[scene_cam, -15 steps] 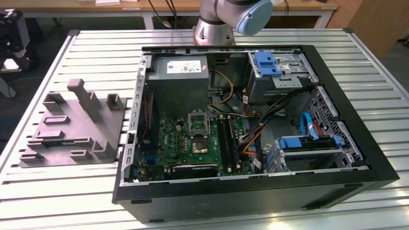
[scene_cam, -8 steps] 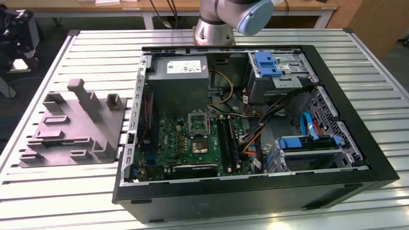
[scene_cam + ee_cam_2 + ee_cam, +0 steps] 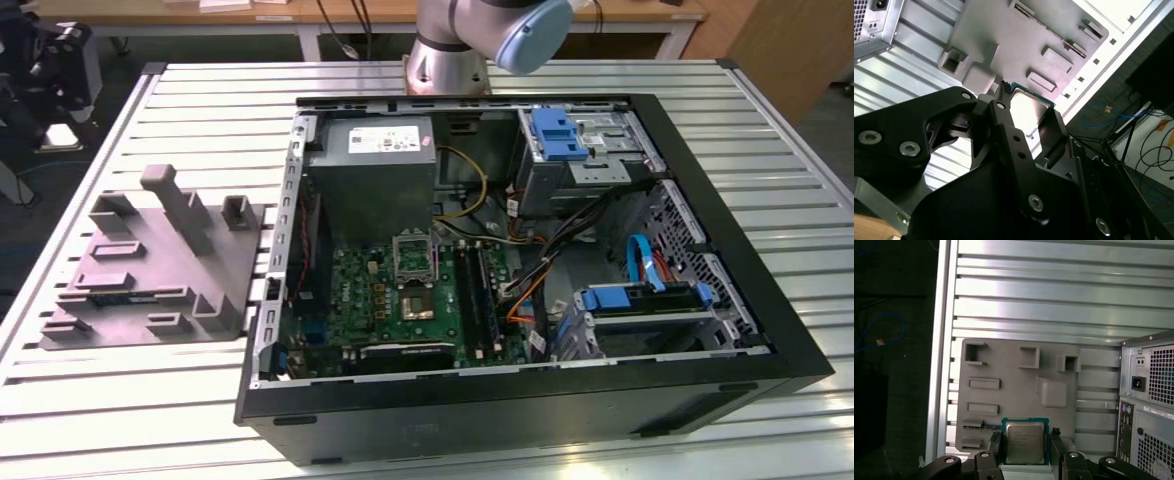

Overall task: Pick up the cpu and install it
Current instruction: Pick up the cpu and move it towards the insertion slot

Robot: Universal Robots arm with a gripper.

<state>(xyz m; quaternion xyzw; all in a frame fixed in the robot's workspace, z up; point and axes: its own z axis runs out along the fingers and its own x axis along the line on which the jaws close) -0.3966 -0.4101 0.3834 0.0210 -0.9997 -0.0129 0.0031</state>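
In the exterior view, an open computer case is seen lying on a slatted metal counter. A grey plastic fixture sits just beside it on the exterior view's left, and bare strips of counter are left around both.

In the first wrist view, the cpu is clamped at two opposite edges by the end effector, which is closed to the chip's width. It is held over one edge of the fixture, near the case's rear panel.

In the second wrist view, the cpu's bright face is framed between black fingers, with the fixture beyond.
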